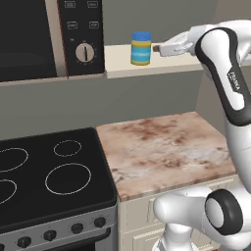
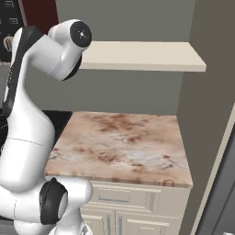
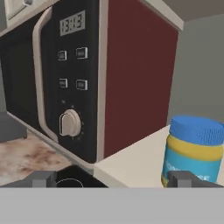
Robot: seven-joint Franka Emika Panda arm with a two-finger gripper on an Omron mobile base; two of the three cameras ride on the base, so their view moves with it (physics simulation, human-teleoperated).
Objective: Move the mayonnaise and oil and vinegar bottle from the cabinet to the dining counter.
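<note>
While mayonnaise (image 1: 141, 48) stands upright on cabinet (image 1: 162, 61) shelf right of microwave (image 1: 51, 37), gripper (image 1: 158, 48) hovers level just beside jar, not touching. Fingers (image 3: 43, 179) spread wide, nothing held. Side-on approach suits low jar. Oil bottle location unknown.

Little legible text — mostly blurred markings.

Evenly lit, flat rendered light — no glare, only soft shading beneath the cabinet (image 2: 142, 57). Sharp throughout, slightly coarse up close on the microwave (image 3: 83, 78).
</note>
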